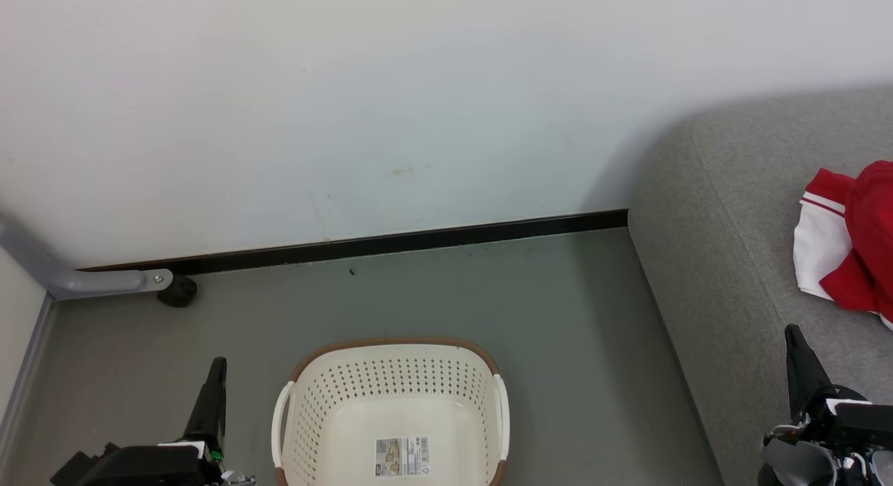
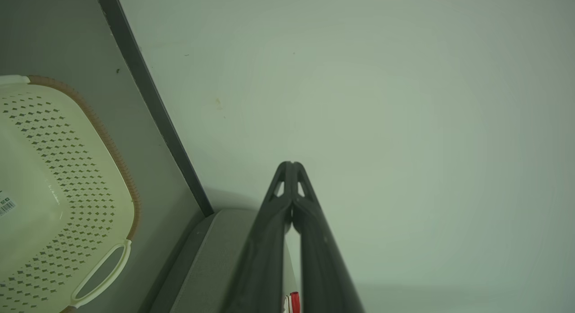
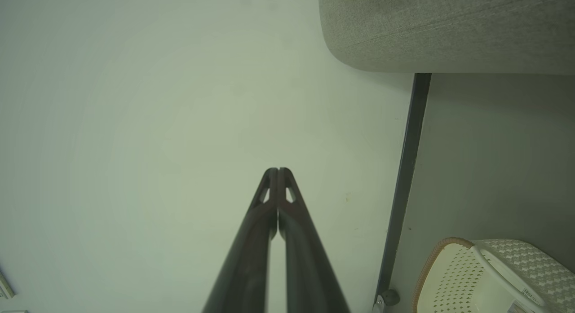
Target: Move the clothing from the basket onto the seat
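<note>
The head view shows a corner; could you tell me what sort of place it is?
Probably an indoor room, perhaps a home-like test corner: a grey sofa with red-and-white clothing on it, a laundry basket on the floor, and a white wall.

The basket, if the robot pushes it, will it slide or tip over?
Probably slides: the basket looks empty and is perforated plastic, so likely light, and the floor looks smooth. Tipping seems unlikely, since it sits wide and low.
</note>
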Robot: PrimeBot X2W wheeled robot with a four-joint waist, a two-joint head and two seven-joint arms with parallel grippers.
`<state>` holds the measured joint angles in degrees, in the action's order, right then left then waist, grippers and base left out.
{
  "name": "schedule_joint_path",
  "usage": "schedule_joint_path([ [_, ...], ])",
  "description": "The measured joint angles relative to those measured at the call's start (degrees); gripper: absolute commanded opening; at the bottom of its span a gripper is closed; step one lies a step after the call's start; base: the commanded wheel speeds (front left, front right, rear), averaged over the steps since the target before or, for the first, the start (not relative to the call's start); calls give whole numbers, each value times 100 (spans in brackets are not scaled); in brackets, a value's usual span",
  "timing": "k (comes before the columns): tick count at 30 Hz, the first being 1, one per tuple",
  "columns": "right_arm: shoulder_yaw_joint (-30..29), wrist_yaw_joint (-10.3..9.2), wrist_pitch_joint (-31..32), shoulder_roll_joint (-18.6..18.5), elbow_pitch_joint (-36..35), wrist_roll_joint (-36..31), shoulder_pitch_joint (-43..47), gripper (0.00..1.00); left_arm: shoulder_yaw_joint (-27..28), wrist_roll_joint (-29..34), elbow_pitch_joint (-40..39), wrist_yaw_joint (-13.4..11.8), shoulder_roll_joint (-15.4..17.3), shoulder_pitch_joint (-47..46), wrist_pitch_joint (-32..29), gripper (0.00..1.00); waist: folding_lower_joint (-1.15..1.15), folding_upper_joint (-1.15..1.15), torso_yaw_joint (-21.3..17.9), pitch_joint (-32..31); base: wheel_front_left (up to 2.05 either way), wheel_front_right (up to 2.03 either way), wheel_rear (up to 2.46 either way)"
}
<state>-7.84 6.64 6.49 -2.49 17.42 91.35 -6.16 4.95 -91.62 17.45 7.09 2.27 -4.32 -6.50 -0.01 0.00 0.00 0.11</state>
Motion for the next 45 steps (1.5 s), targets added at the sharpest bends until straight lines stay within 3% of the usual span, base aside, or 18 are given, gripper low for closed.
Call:
schedule_joint_path([
  [45, 1, 0, 0, 1, -3, 1, 2, 0, -1, -1, -12, 0, 0, 0, 0, 0, 1, 0, 0, 1, 0, 0, 0],
])
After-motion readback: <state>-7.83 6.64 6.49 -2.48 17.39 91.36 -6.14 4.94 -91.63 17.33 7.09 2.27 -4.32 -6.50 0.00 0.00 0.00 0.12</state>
